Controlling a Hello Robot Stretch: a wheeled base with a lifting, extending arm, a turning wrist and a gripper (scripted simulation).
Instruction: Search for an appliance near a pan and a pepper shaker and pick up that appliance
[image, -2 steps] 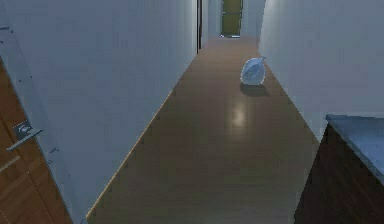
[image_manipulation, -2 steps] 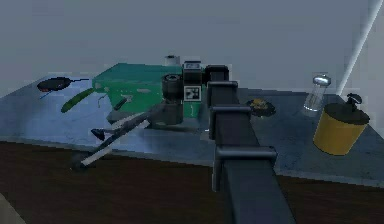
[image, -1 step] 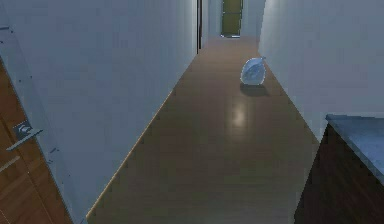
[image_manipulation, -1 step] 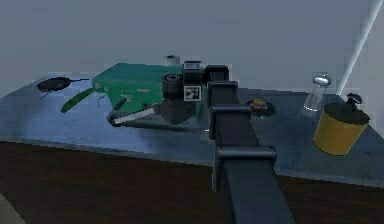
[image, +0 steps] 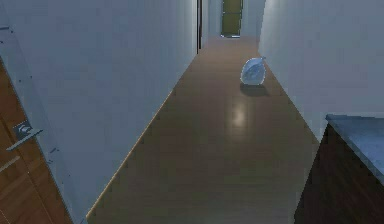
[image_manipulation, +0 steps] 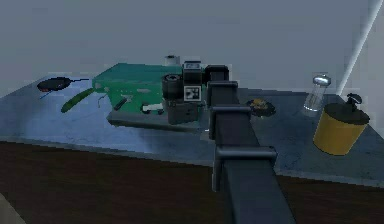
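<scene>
A bulky green appliance (image_manipulation: 130, 82) lies on the grey-blue counter top (image_manipulation: 60, 125) in the arm side view. Left of it sits a small dark pan (image_manipulation: 54, 85), with a green-handled utensil (image_manipulation: 76, 100) between them. A clear glass shaker (image_manipulation: 317, 94) stands toward the counter's right. The dark arm bar (image_manipulation: 240, 165) rises from the bottom edge to two white marked squares (image_manipulation: 192, 90). My gripper (image_manipulation: 152, 104) reaches left from them, right at the green appliance's near edge. I cannot tell whether it holds anything.
A yellow pot with a dark lid (image_manipulation: 340, 128) stands at the counter's right end, and a small brown item (image_manipulation: 260, 103) lies near the arm. Ahead runs a narrow hallway with a pale rounded object (image: 252, 70) on the brown floor, a wooden door (image: 20, 160) at left and a dark cabinet (image: 350, 165) at right.
</scene>
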